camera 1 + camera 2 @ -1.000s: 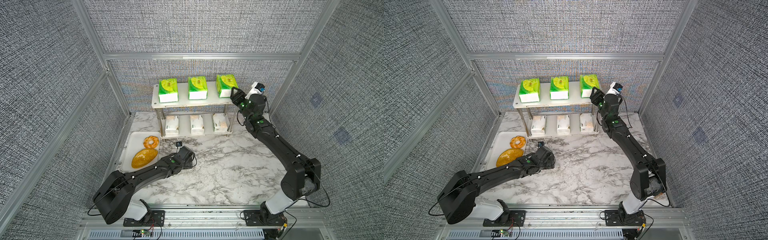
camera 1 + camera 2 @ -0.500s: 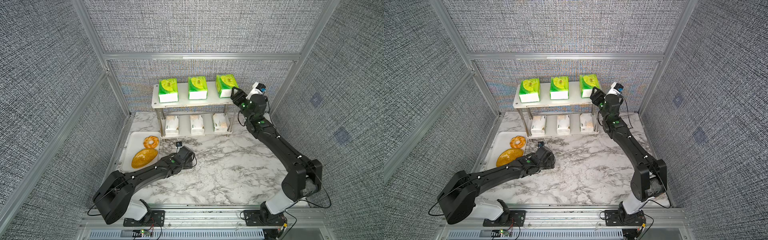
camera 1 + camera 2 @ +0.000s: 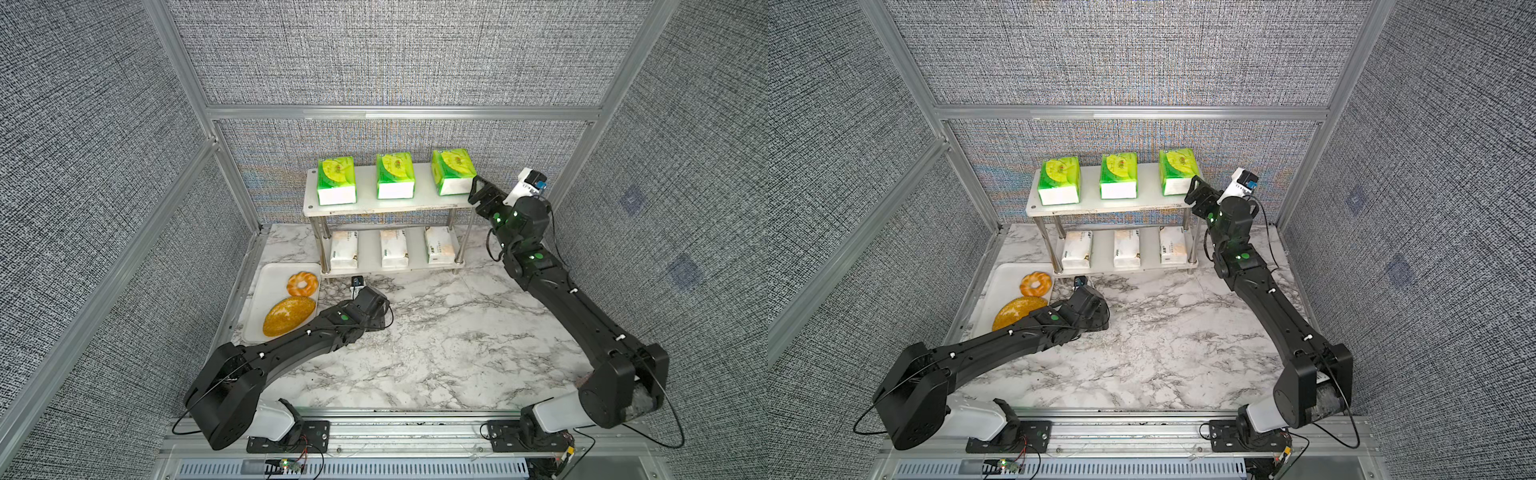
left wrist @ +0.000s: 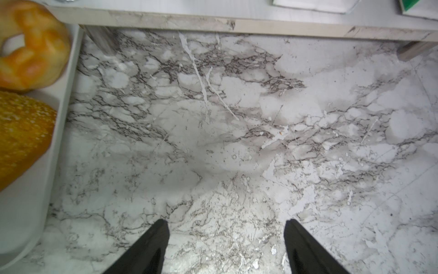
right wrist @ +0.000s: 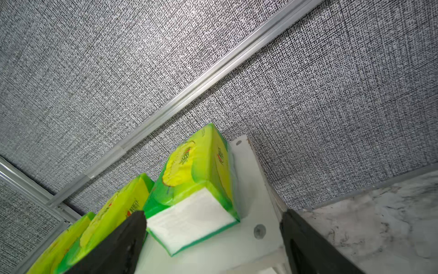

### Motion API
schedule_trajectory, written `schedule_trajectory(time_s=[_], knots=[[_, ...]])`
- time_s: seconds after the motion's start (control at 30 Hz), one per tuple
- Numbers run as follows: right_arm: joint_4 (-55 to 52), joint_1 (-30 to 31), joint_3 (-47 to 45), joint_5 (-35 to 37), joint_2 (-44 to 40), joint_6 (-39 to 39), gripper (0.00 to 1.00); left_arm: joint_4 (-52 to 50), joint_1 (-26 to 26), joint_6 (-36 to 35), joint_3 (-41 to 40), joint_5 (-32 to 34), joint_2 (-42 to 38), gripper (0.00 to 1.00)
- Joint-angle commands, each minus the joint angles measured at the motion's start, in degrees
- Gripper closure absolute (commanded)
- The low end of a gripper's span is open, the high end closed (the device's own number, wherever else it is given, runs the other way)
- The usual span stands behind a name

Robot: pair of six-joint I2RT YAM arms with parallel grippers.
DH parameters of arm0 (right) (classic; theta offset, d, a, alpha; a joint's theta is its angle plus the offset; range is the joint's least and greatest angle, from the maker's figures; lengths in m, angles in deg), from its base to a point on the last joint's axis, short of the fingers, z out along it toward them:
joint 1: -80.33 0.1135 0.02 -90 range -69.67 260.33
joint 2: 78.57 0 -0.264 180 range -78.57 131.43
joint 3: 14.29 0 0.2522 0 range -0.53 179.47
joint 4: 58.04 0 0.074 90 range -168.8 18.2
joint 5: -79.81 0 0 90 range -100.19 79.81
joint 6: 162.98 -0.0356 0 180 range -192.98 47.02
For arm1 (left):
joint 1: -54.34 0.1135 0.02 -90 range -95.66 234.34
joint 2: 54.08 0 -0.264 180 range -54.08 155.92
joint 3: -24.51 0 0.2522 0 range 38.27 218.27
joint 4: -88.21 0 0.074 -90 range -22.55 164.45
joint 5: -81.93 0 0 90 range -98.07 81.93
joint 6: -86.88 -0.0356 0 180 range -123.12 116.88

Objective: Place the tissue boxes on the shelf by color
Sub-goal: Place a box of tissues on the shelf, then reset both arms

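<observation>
Shelf [image 3: 424, 200]: 3 glossy green packs [image 3: 395, 172] top, 3 cream packs [image 3: 394, 248] btm.

We are looking into a robotics lab test cell: grey woven wall panels [image 3: 374, 54] in aluminium framing [image 3: 399, 113] are enclosing a marble-patterned tabletop [image 3: 436, 353], two black robot arms [image 3: 291, 353] are sitting bolted to a metal rail [image 3: 407, 434] along its front edge, and loose cables [image 3: 648, 437] and a bare circuit board [image 3: 286, 466] are lying exposed below that rail.

Grey woven-fabric wall panels [image 3: 395, 54] enclose the cell on three sides, framed by aluminium profiles [image 3: 399, 113]. The tabletop [image 3: 436, 332] is white marble-patterned with grey veins, chipped in places, evenly and brightly lit.
</observation>
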Motion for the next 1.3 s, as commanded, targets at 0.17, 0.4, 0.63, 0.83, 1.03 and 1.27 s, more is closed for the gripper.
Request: schedule_trajectory(time_s=[0.17, 0.4, 0.63, 0.83, 1.03, 1.27], knots=[[-7.9, 0.2, -12.4, -5.1, -6.1, 17.5, 0.01, -2.0, 6.7, -5.3, 3.2, 3.7, -2.5, 0.17], [0.9, -1.0, -32.8, 2.1, -9.3, 28.0, 0.01, -4.0, 12.7, -10.6, 4.7, 12.8, -2.7, 0.01], [17.7, -7.4, -48.6, 1.7, -9.1, 30.3, 0.01, 0.9, 19.8, -14.4, 1.7, 18.9, -1.1, 0.01], [30.3, -9.3, -54.3, 4.7, -4.6, 32.3, 0.01, 19.4, 27.1, -21.1, -9.5, 13.1, -6.8, 0.01], [42.1, -12.1, -59.4, -0.7, -3.8, 33.2, 0.01, 32.8, 30.4, -32.8, -11.5, 12.6, -4.1, 0.02], [52.3, -17.1, -63.6, -7.2, -1.8, 31.6, 0.01, 47.0, 33.6, -39.6, -15.6, 9.7, 5.0, 0.06]])
